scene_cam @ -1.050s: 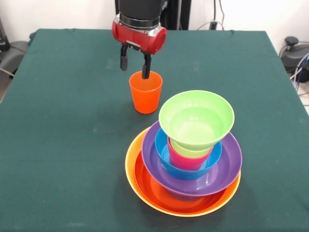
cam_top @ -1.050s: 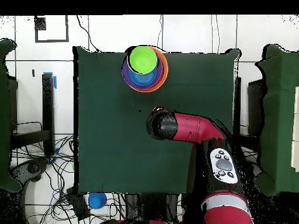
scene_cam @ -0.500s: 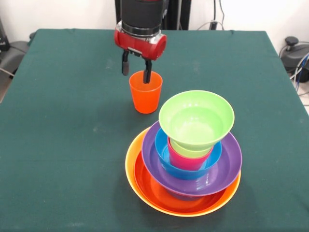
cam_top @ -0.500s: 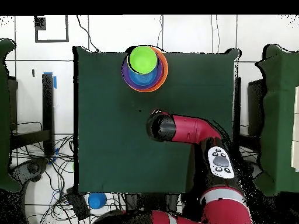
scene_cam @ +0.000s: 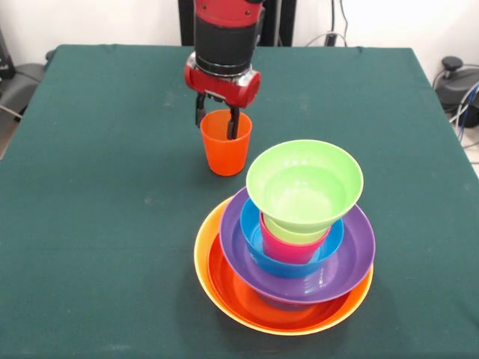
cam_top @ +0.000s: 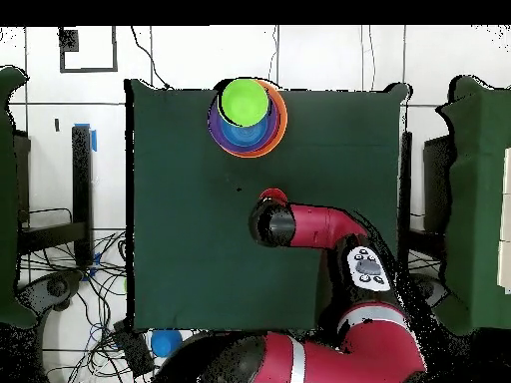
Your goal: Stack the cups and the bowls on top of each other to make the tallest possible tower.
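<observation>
An orange cup (scene_cam: 225, 148) stands upright on the green table, apart from the tower (scene_cam: 288, 247). My gripper (scene_cam: 217, 123) is open and low over the cup's far left rim. One finger (scene_cam: 200, 117) is outside the rim and the other reaches into the cup's mouth. The tower has a yellow-orange bowl (scene_cam: 203, 254) as base, then a red-orange bowl, a purple bowl (scene_cam: 355, 250), a blue bowl (scene_cam: 251, 224), a pinkish-red cup (scene_cam: 288, 247), a lime cup and a green bowl (scene_cam: 304, 183) on top. In the overhead view the arm hides the gripper; a sliver of the orange cup (cam_top: 271, 194) shows.
Green cloth covers the table (scene_cam: 97, 187), whose left and far parts are bare. The tower (cam_top: 247, 118) sits near the table edge farthest from the robot base. A blue round thing (cam_top: 165, 342) lies off the table among cables.
The gripper has come down and shifted slightly right in the front view, from above the orange cup to straddling its rim. It stays open. Cup and tower have not moved.
</observation>
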